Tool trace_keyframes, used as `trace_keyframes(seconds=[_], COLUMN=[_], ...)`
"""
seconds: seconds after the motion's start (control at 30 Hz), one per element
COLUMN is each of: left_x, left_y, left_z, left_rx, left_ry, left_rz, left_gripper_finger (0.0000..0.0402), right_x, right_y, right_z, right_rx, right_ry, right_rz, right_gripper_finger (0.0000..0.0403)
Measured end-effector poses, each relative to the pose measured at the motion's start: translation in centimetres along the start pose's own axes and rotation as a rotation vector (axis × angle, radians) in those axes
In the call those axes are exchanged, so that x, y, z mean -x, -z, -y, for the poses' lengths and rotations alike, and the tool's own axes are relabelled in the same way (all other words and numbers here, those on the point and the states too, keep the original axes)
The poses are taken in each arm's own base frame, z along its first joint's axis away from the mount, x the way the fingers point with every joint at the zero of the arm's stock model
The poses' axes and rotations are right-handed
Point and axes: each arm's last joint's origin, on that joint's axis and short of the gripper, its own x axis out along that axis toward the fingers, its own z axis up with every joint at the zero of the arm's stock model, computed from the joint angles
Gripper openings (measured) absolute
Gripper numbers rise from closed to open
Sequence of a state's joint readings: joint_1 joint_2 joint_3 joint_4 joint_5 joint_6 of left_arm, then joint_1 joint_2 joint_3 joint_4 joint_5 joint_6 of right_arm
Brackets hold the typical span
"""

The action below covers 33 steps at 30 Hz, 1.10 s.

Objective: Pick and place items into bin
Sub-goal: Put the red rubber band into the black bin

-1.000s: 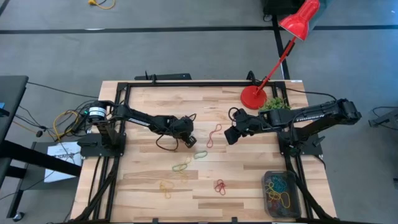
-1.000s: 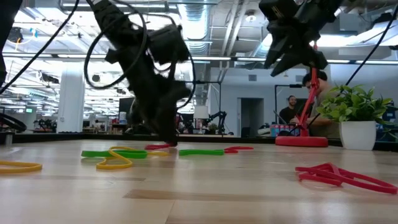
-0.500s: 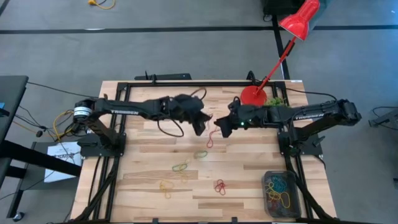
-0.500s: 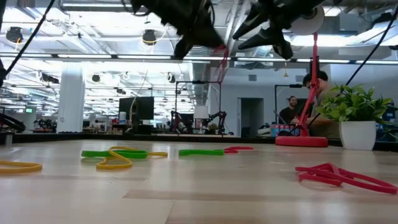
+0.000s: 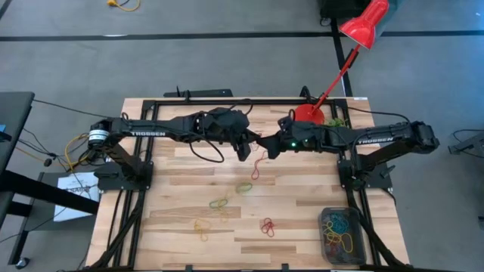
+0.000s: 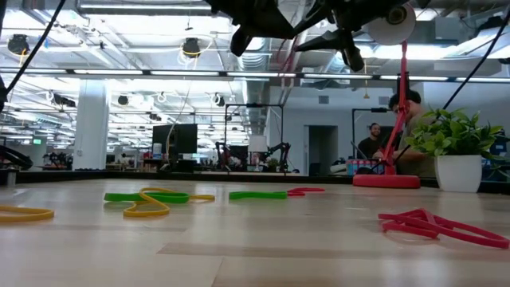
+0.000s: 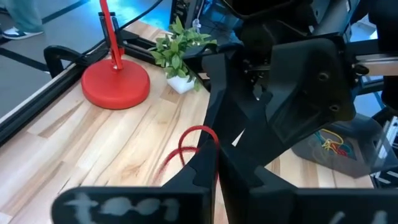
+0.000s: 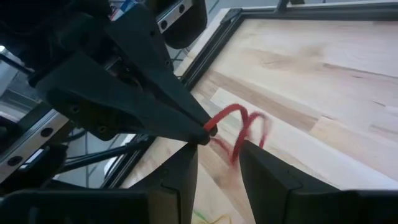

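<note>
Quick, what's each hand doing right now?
Left hand: shut on the red band, lifted above the table.
Right hand: open, fingers either side of that band.

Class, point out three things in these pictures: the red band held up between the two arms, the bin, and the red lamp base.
red band point(image 5: 257, 165), high view, on the hanging loop's middle.
bin point(image 5: 365, 240), high view, on its right rim.
red lamp base point(image 7: 115, 85), left wrist view, on the disc's top face.
</note>
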<state>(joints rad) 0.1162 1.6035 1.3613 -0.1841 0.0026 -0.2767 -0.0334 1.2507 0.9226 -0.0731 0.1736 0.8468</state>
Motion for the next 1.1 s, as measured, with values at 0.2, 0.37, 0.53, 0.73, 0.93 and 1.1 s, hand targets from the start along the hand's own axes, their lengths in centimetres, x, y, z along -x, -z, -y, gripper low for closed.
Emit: trace_keyframes(seconds=[0.2,0.37,0.53,0.73,0.93,1.1], left_x=[0.0,0.0,0.0,-0.1,-0.1,-0.1], left_y=[-0.2,-0.5,-0.8,-0.7,-0.6,-0.4], left_z=[0.0,0.1,0.2,0.2,0.2,0.1], left_rx=[0.003,0.021,0.037,0.042,0.043,0.043], left_ry=[-0.011,0.004,0.014,0.011,-0.01,-0.024], left_rz=[0.028,0.062,0.088,0.083,0.076,0.057], left_gripper_finger=[0.0,0.0,0.0,0.0,0.0,0.0], right_x=[0.0,-0.4,-1.4,-2.4,-3.5,-3.4], right_y=[-0.1,0.0,0.4,0.4,0.8,0.7], right_z=[0.0,0.1,0.2,0.3,0.4,0.1], right_rx=[-0.002,-0.001,0.013,0.012,0.011,0.063], right_ry=[0.002,0.007,0.014,-0.003,-0.01,-0.059], right_rz=[0.011,0.014,0.011,0.027,0.027,0.012], right_gripper_finger=[0.0113,0.0113,0.0113,0.0113,0.008,0.0009])
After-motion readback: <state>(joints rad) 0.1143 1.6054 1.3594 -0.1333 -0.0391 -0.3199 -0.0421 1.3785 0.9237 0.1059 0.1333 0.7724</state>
